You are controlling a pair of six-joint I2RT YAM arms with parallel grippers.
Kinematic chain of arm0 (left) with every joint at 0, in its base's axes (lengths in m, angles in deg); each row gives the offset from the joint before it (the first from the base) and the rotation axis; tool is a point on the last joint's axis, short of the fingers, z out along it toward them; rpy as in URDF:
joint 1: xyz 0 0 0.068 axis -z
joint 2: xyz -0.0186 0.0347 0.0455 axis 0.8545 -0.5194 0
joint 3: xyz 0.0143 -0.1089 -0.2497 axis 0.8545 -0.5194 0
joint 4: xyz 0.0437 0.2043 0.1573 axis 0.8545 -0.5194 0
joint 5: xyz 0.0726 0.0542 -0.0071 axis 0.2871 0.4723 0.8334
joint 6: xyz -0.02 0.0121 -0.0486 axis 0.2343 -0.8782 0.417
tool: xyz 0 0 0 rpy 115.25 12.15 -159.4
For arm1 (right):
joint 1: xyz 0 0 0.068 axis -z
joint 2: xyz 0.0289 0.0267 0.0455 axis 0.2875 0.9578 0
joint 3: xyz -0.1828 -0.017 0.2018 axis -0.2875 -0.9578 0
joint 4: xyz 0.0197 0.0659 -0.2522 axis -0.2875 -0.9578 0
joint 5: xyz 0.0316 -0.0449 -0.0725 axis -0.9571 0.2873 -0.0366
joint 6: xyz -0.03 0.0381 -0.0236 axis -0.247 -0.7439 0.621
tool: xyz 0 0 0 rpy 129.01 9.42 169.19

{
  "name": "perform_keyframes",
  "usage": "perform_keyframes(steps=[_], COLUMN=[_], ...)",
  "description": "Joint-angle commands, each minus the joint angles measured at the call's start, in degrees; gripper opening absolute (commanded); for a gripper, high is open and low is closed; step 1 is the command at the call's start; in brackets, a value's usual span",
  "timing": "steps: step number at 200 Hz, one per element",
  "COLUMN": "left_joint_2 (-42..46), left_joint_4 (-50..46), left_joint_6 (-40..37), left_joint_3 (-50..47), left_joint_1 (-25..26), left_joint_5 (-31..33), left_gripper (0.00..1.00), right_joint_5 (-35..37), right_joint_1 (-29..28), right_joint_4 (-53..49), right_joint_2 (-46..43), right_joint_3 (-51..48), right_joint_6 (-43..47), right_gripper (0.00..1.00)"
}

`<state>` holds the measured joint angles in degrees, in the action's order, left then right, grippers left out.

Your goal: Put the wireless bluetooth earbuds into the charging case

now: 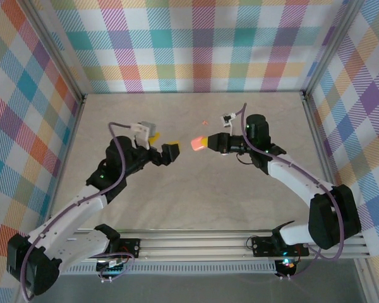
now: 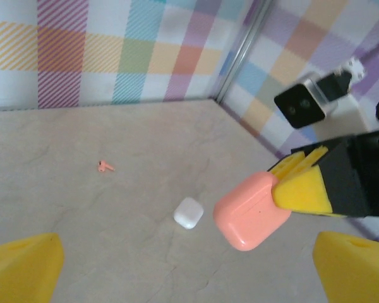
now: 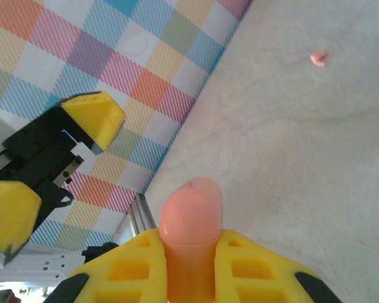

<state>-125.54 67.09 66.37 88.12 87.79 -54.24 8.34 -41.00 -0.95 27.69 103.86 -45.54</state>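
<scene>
Salmon-pink earbud lies loose on the counter, well apart from both arms. From overhead it sits at about 12 o'clock of the pink charging case. That case is off the counter, pinched by one end in the right tool, jaws narrow and clamped on it. The rounded free end pokes out toward 9 o'clock. Lid looks closed, no bud inside as far as I can tell.

Probably held this way to present the free end to the other arm, for opening the lid or for steadying. The left tool sits at 9 o'clock of the case, near but not touching. Its jaws are spread wide, holding nothing, and aimed at the case.

A small white case rests on the counter under the raised pink one, at 4 o'clock of the bud in the left wrist view. Task looks early: the bud has yet to be picked up and the case needs opening.
</scene>
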Motion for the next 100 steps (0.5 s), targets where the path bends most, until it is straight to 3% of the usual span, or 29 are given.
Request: perform_keyframes(steps=[1, 35, 100], left_joint_2=[0.00, -8.44, -19.72], left_joint_4=[15.91, 29.63, 48.95], left_joint_6=[12.98, 22.50, 33.59], left_joint_3=[-3.56, -1.49, 1.56], left_joint_1=[-2.23, -2.36, -2.37], left_joint_5=[-12.78, -24.92, -30.79], left_gripper=[0.99, 0.92, 0.82], right_joint_5=[-1.33, -1.08, -4.33], right_joint_1=[0.30, 0.33, 0.30], right_joint_4=[17.05, 22.25, 22.00], right_joint_2=[-2.45, -2.94, -3.83], right_joint_3=[-1.82, -1.61, 2.82], right_joint_6=[-3.30, -6.85, -12.88], right_gripper=[0.00, 0.00, 0.00])
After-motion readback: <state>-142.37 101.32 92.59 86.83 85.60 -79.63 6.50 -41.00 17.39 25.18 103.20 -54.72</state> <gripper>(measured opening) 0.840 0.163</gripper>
